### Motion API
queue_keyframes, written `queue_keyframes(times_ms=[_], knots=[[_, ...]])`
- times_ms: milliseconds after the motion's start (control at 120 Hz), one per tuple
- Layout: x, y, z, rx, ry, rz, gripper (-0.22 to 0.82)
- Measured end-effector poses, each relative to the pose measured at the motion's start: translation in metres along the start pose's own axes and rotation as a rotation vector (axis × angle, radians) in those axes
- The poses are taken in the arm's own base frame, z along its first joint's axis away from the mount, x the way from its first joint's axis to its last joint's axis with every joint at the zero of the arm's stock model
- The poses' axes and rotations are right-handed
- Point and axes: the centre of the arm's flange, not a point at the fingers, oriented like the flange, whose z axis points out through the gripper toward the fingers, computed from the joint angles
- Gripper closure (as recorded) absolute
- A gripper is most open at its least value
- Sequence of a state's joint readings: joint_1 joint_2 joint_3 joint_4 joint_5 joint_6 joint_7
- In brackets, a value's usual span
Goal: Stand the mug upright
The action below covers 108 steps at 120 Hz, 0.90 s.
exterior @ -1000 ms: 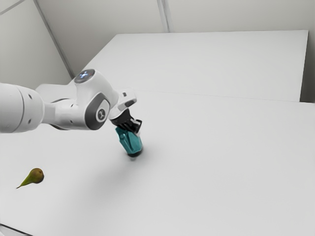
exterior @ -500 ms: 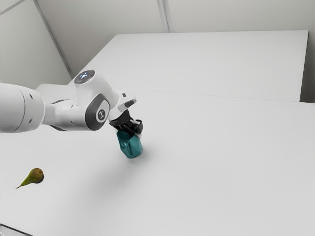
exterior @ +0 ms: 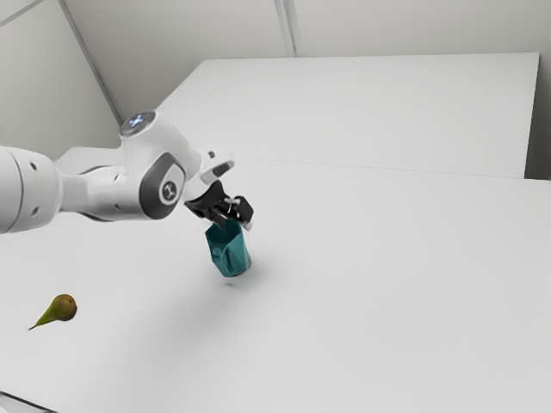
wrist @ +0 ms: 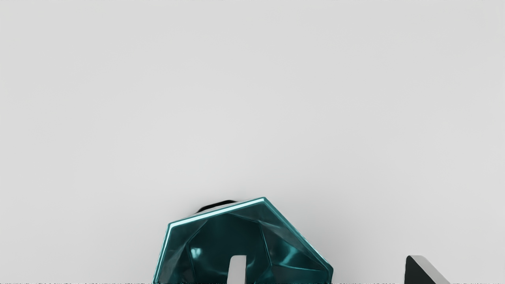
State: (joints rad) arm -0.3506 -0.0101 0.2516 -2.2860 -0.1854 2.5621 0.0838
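**Mug mouth-up beneath an open claw, firm stand on the base unconfirmed**

Judging by the pose, at the righting or standing-up part of the job. In the exterior view, see the teal faceted mug (exterior: 229,249) directly below the gripper (wrist: 326,256), over the white table (exterior: 362,284), mouth upward and leaning a little toward the exterior view's left. Could be true tilt, could be mere camera slant; impossible to settle from here. Same doubt about full contact between base and table.

Fits two readings: righting complete, with only withdrawal left, or wall straddled in preparation for a hold. Either way, calls for small, slow motion and no sideways drag on the rim. Possible trouble: snagging the inside of the wall and tipping everything over.

As for the claw: spread wide, with nothing clamped. In the wrist view, note one fingertip (wrist: 237,270) across the mug's mouth, the other fingertip (wrist: 412,272) outside, well apart from the wall. Cannot tell about light contact on the inner side. Note also a dark edge (wrist: 216,206) just past the rim, probably part of the base.

Well away, near the exterior view's left edge: a pear (exterior: 60,308), lying on its side.
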Motion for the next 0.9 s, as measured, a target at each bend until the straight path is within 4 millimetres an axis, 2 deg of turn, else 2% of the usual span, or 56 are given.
queue_keyframes(times_ms=[133,300,383,467,542,617,683,767,900], knots=[[0.004,0.005,-0.021,-0.016,0.003,0.007,0.13],[0.052,0.006,-0.071,0.008,-0.011,0.054,0.06],[0.075,0.003,-0.106,0.019,-0.023,0.076,0.04],[0.089,0.000,-0.142,0.033,-0.039,0.100,0.03],[0.102,-0.003,-0.183,0.055,-0.038,0.122,0.02],[0.110,-0.006,-0.225,0.082,-0.036,0.139,0.01],[0.112,-0.010,-0.252,0.100,-0.048,0.145,0.01],[0.108,-0.017,-0.268,0.113,-0.083,0.144,0.01],[0.100,-0.030,-0.273,0.120,-0.146,0.135,0.00]])
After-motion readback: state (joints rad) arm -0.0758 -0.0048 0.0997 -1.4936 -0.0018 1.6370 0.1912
